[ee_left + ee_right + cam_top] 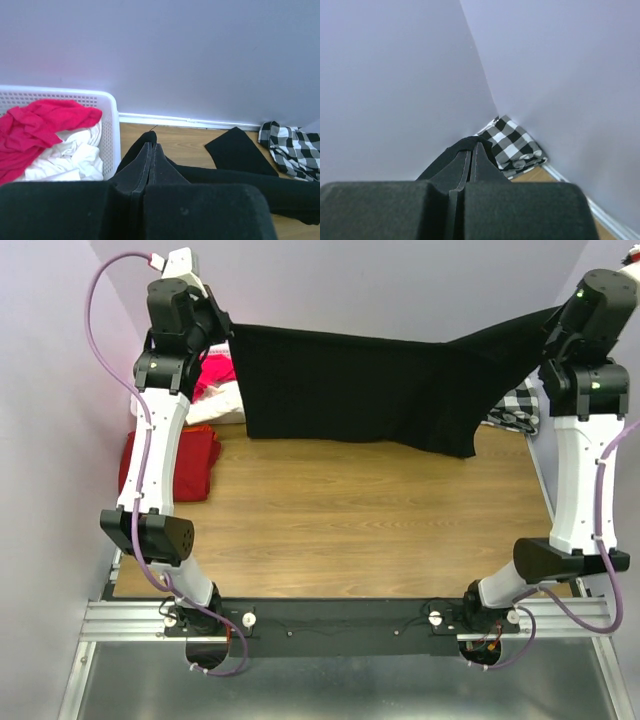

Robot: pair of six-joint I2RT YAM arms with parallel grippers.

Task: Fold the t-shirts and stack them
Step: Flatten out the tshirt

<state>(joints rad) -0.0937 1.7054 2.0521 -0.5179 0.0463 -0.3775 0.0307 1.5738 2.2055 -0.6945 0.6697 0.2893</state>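
Note:
A large black t-shirt (350, 390) hangs stretched in the air between my two grippers at the far side of the table; its print does not show. My left gripper (225, 328) is shut on its left top corner, with black cloth (145, 137) pinched at the fingertips (150, 150). My right gripper (560, 315) is shut on its right top corner, with cloth (470, 142) over the fingertips (472, 152). A folded dark-red t-shirt (185, 462) lies at the table's left edge.
A white basket (111, 131) holding pink-red and white clothes (45, 125) stands at the far left. A black-and-white checked cloth (518, 405) lies in the far right corner, also in the right wrist view (512, 142). Walls close in behind and at both sides.

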